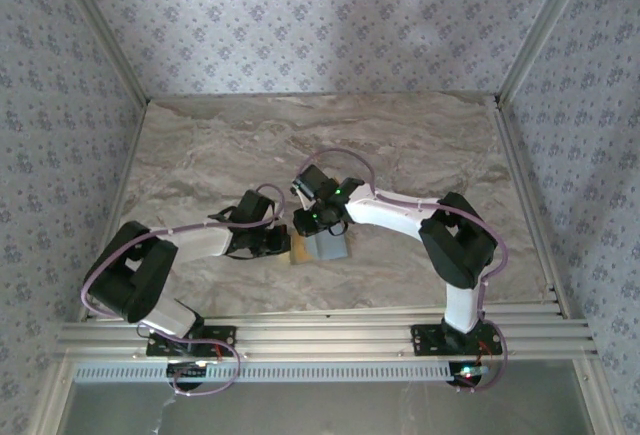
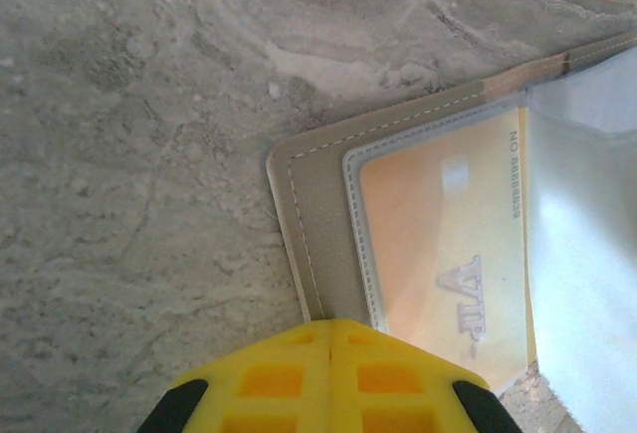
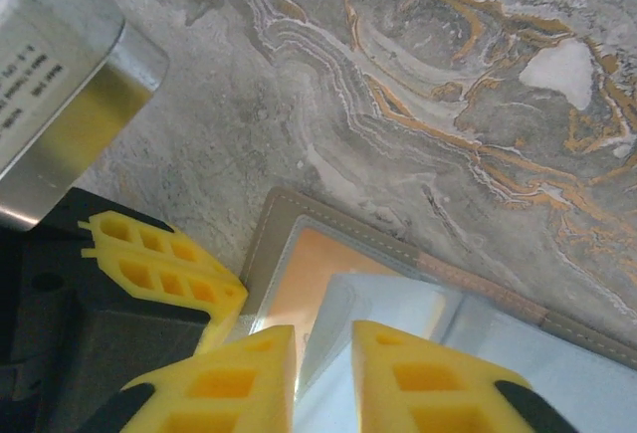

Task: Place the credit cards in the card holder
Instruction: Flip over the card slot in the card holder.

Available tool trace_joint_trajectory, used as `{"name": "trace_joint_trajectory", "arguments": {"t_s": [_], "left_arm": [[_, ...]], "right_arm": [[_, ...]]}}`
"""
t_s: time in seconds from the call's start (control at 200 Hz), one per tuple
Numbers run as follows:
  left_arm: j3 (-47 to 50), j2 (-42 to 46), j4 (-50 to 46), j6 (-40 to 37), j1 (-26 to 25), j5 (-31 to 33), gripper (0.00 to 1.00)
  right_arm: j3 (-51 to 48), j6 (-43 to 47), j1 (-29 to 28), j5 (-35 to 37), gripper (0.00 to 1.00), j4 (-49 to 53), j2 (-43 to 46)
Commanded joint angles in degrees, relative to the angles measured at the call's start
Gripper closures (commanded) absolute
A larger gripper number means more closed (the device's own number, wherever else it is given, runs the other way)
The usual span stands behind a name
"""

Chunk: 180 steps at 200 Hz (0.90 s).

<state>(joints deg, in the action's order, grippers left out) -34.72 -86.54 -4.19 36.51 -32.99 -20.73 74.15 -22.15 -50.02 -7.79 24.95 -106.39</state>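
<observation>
The gray card holder (image 1: 328, 248) lies open on the marble table between both arms. A yellow-orange credit card (image 2: 428, 244) sits inside its clear pocket, embossed lettering showing through the plastic. My left gripper (image 2: 331, 325) is shut, its joined yellow tips resting on the holder's gray stitched border (image 2: 309, 214). In the right wrist view, my right gripper (image 3: 323, 338) stands slightly open just above the holder (image 3: 261, 244). The edge of a loose clear sleeve (image 3: 388, 304) lies in the gap, and the card (image 3: 304, 279) shows beneath. The left gripper's fingers (image 3: 164, 264) touch the holder's corner.
Wallpapered walls close the table (image 1: 400, 145) on three sides, and an aluminium rail (image 1: 320, 335) runs along the near edge. Both grippers (image 1: 283, 245) (image 1: 308, 225) crowd the holder. A metal housing of the left arm (image 3: 50, 85) looms close on the right gripper's left.
</observation>
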Motion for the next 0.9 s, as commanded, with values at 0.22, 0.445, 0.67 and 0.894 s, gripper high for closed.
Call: {"name": "trace_joint_trajectory", "arguments": {"t_s": [0.22, 0.445, 0.67, 0.894], "left_arm": [[2.02, -3.49, -2.76, -0.48, -0.44, 3.5, 0.95], [2.02, -3.48, -2.76, -0.49, -0.46, 3.42, 0.95], [2.01, -3.3, -2.78, -0.56, -0.34, 3.5, 0.95], [2.11, -3.02, -3.02, -0.61, -0.18, 3.59, 0.95]], "right_arm": [[-1.2, -0.76, -0.08, -0.75, 0.62, -0.38, -0.54], [-2.84, -0.92, -0.09, -2.17, 0.52, -2.34, -0.22], [-4.78, -0.99, 0.69, -3.02, 0.49, -3.7, 1.87], [-5.31, -0.7, 1.2, 1.0, 0.55, -1.7, 2.57]]}}
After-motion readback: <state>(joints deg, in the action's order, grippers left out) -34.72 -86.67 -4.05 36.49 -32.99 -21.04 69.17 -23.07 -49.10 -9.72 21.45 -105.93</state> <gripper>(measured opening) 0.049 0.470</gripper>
